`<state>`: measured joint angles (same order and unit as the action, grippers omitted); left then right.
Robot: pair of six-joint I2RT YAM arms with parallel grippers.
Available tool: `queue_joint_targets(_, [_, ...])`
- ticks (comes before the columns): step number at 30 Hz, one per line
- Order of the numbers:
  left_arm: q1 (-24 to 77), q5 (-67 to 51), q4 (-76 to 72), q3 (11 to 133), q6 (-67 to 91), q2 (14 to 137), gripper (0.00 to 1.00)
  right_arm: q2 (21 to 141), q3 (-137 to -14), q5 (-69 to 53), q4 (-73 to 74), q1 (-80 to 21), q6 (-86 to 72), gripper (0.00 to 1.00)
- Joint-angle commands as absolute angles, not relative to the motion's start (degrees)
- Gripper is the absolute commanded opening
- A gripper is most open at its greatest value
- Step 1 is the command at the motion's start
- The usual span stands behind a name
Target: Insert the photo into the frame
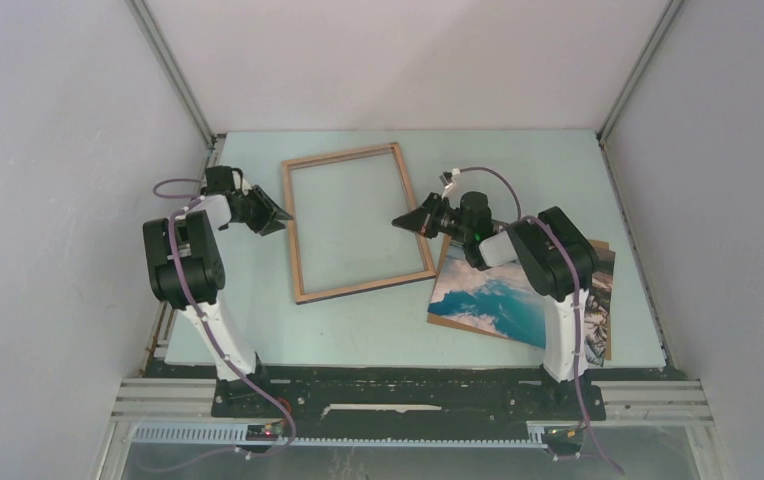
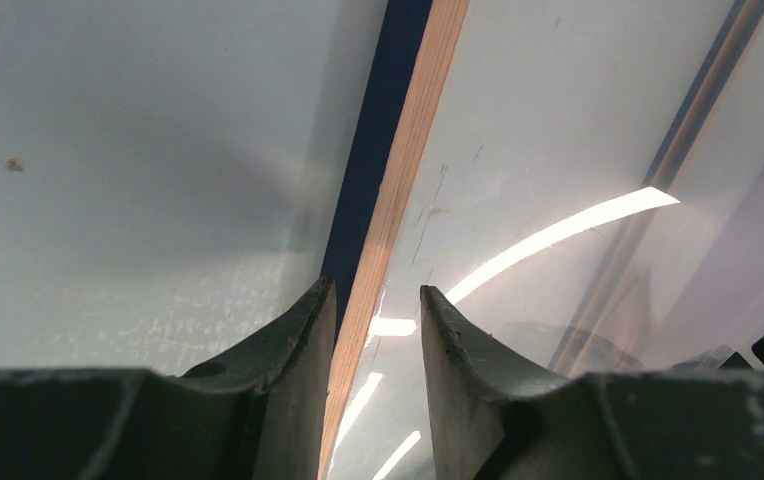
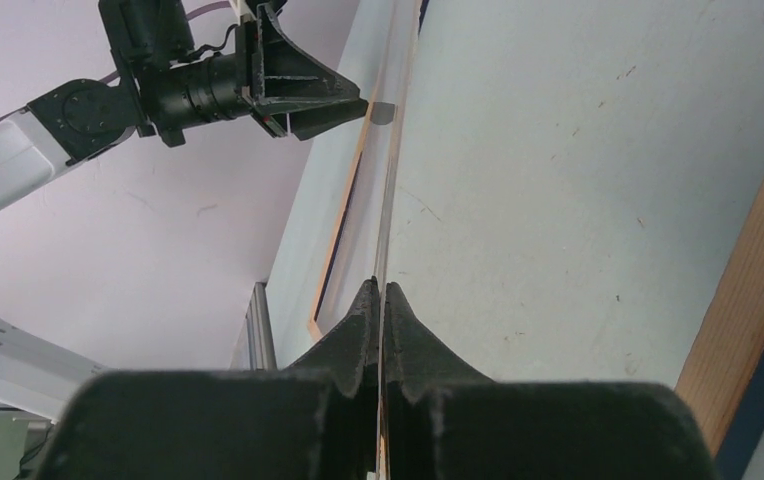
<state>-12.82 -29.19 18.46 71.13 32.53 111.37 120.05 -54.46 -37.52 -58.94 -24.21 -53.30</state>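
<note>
The frame [image 1: 368,285] lies flat mid-table, brown wood face up. My left gripper [image 1: 280,217] is open at its left rail. In the left wrist view the wood-and-navy rail [image 2: 408,140] runs between the spread fingers [image 2: 376,292], close to the left one. My right gripper [image 1: 399,222] sits just inside the frame's right rail [image 3: 758,280]. Its fingers [image 3: 379,287] are shut on the edge of a thin clear pane [image 3: 395,170]. The photo [image 1: 493,300], beach scene up, lies on the table under the right arm, held by neither gripper.
A brown board [image 1: 603,295] lies partly under the photo at the right. White enclosure walls stand close on the left, right and back. The left arm's gripper shows across the frame in the right wrist view [image 3: 308,90].
</note>
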Motion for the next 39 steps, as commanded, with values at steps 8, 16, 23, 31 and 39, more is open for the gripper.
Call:
queue_joint_targets(8, [-13.2,-30.2,17.5,70.3,32.5,109.8,0.4,122.1,-57.1,-35.5,-59.1,-24.5,-54.1,0.0])
queue_joint_targets(16, [-13.2,-30.2,17.6,70.3,32.5,109.8,0.4,123.1,-57.9,-34.5,-58.9,-24.4,-54.7,0.0])
queue_joint_targets(23, [-13.2,-30.3,17.6,70.3,32.6,109.9,0.4,124.1,-58.7,-33.6,-58.6,-24.4,-55.0,0.0])
queue_joint_targets(31, [-13.2,-30.4,17.6,70.4,32.6,110.0,0.4,125.0,-59.6,-33.2,-58.4,-24.5,-55.6,0.0])
queue_joint_targets(39, [-13.2,-30.4,17.6,70.3,32.6,110.0,0.4,125.8,-60.2,-32.9,-58.0,-24.4,-56.1,0.0])
